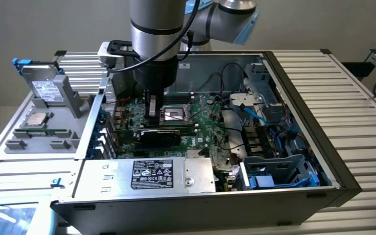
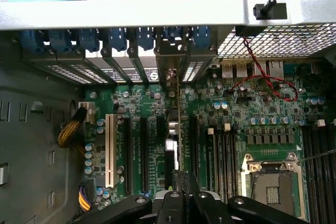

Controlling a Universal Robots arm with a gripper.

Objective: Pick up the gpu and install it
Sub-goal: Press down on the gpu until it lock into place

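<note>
**GPU edge-on over the motherboard slots**

We are in the install step. Our black two-fingered gripper (image 2: pixel 180 195) is shut but not holding the gpu (image 2: pixel 177 129), a thin green card with black fan shroud (image 1: pixel 160 135) and metal end bracket, standing upright among the black expansion slots of the green motherboard (image 2: pixel 262 119) inside the open grey computer case (image 1: pixel 318 161). We judge that seating it calls for a straight, even downward press, with the bracket aligned to the rear opening.

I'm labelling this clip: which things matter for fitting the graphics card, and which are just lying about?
Job:
- graphics card, upright over the motherboard slots
- gripper, shut on nothing
- computer case

Lying about:
- hard drive in grey holder
- processor chip
- power supply
</note>
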